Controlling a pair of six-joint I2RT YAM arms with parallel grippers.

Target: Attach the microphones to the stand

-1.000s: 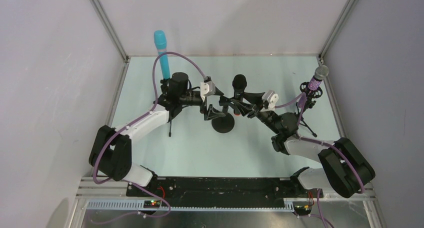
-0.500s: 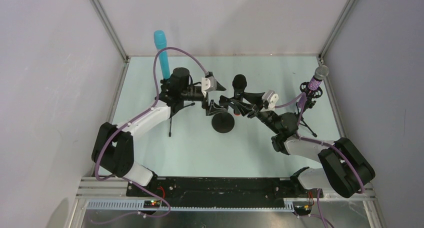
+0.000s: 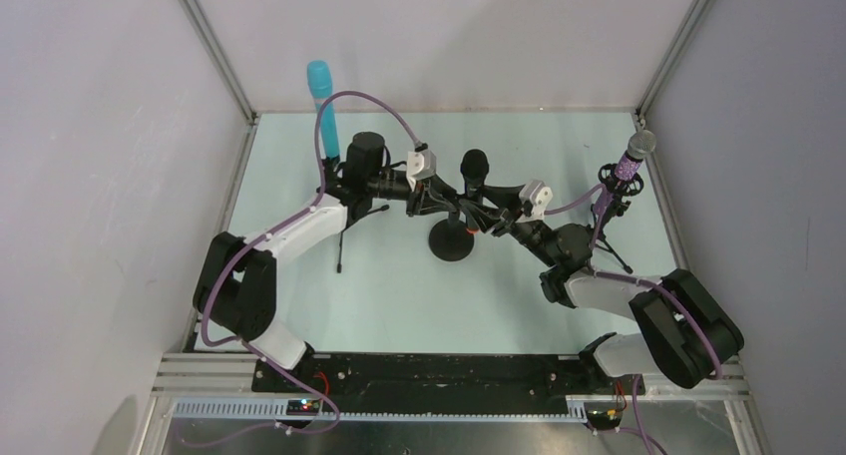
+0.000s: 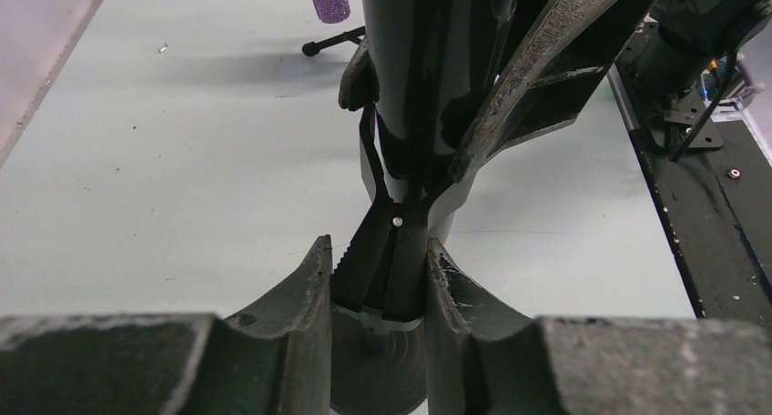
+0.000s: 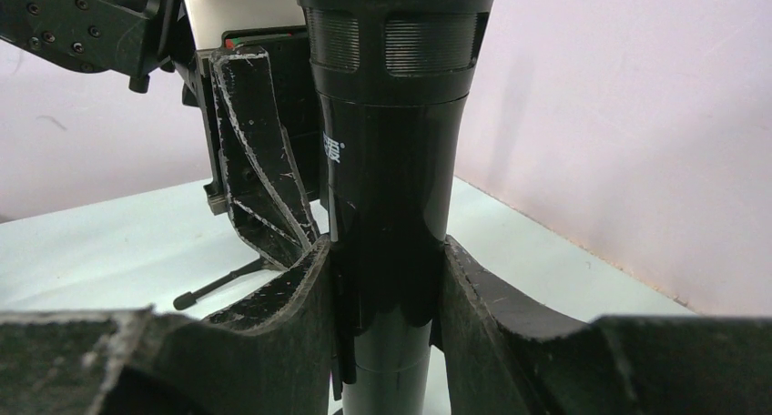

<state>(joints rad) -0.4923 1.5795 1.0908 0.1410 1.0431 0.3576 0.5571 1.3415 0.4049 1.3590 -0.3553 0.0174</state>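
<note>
A black microphone [image 3: 475, 169] stands upright over the round-base stand [image 3: 451, 242] in the middle, with an orange spot low on it. My right gripper [image 3: 488, 216] is shut on its body [image 5: 391, 206]. From the left, my left gripper [image 3: 436, 198] is shut on the pinch handles of the stand's black clip [image 4: 390, 247], just below the mic body [image 4: 428, 60]. The cyan microphone [image 3: 320, 104] sits upright on a tripod stand at the back left. The purple microphone [image 3: 633, 156] with a silver head sits on a tripod stand at the right.
Tripod legs [image 3: 339, 250] spread on the pale table behind my left arm, and others [image 3: 614, 253] beside my right arm. Grey walls close in the left, back and right sides. A black rail [image 3: 439, 370] runs along the near edge.
My left gripper shifted slightly at the centre stand and closed from wide open onto the clip handles. The round base shifted slightly right. My right gripper kept its hold.
</note>
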